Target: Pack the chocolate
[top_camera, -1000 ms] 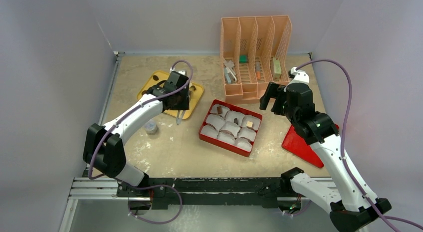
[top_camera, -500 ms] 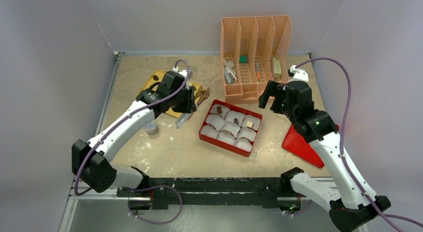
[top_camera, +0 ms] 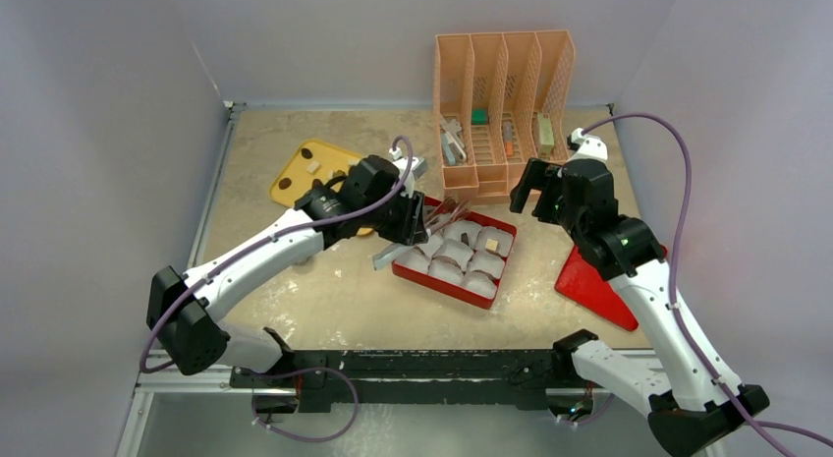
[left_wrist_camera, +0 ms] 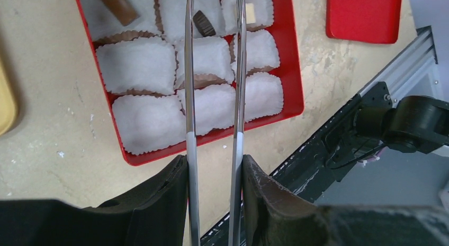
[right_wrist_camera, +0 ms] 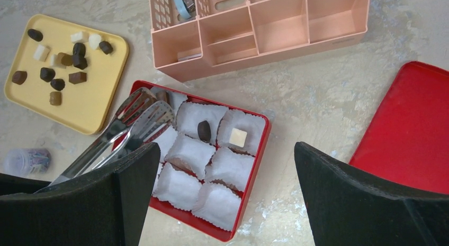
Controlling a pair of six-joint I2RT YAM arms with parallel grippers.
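Left wrist: my left pincer (left_wrist_camera: 214, 174) clamps tongs (left_wrist_camera: 189, 71) above the box (left_wrist_camera: 295, 55); right pincer (right_wrist_camera: 225, 169) stands wide, empty. Most chocolate (right_wrist_camera: 78, 49) lies on the tray (right_wrist_camera: 100, 100); the tips must go gently into a free cup (left_wrist_camera: 137, 63).

A beige, mottled stone-look tabletop (top_camera: 329, 300) fills the middle of the top view. Plain pale lavender-grey walls (top_camera: 324, 34) close it in across the top and down both sides. A silver aluminium rail (top_camera: 196, 383) runs along the lower left edge. The light is soft and even.
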